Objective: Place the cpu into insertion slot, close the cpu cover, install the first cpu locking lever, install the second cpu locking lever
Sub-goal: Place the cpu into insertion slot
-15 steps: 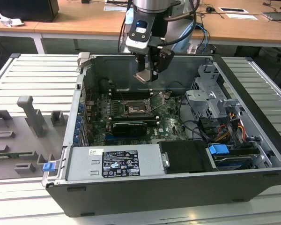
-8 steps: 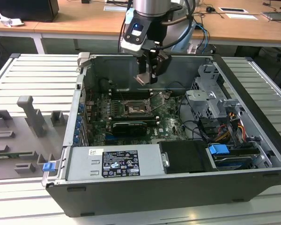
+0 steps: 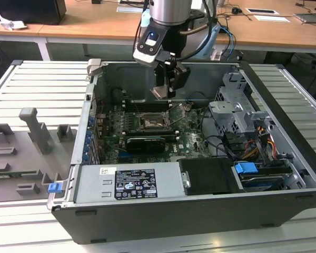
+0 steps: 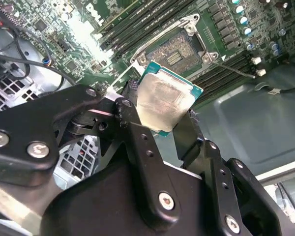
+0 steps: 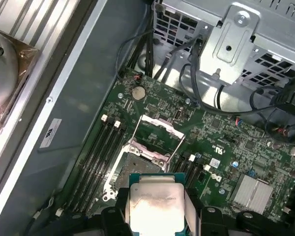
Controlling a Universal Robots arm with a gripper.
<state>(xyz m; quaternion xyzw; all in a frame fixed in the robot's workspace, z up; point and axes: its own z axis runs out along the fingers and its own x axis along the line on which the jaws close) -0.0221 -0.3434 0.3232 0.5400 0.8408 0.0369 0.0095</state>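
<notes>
Cpu (image 4: 164, 101) clamped between jaws, above insertion slot (image 4: 179, 49)

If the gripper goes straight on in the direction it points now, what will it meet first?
Probably the insertion slot: the gripper, shut on the cpu, points down at it, and the cpu would touch first. Depth is unclear, so it might land on the slot's rim instead.

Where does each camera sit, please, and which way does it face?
Exterior view: off the arm, looking down into the open computer case; shows the arm and gripper.
Second wrist view: on the wrist, looking past the gripper's black links at the held cpu, insertion slot beyond.
First wrist view: on the wrist, facing the motherboard; fingers flank the cpu.
Both wrist views share the cpu and insertion slot.
</notes>
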